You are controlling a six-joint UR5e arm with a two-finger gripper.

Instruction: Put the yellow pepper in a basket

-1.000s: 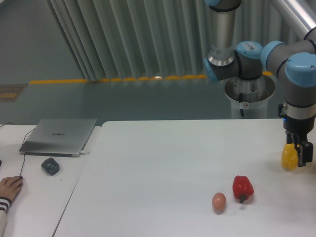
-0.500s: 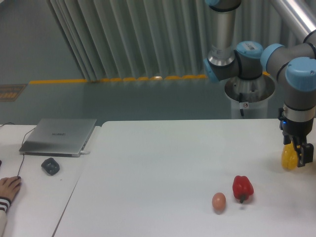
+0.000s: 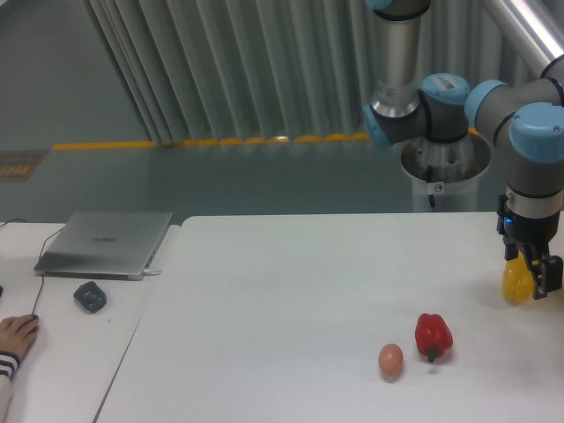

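The small glossy bright-yellow bell pepper [image 3: 515, 284] lies near the right edge of the view, on the white worktop [image 3: 291, 300], below the open, empty dark fingers [image 3: 539, 273] of the grey-and-blue arm's two-finger gripper [image 3: 527, 275]. A glossy red bell pepper [image 3: 433, 336] lies on the worktop to the left of and nearer the camera than the gripper, well apart from it. A tan egg [image 3: 390, 359] sits just beside the red pepper, on its left. On the adjoining surface at the left rest a closed silver laptop [image 3: 106, 242] and a dark computer mouse [image 3: 90, 296]. A person's hand [image 3: 16, 335] lies at the left edge. No basket is in view.
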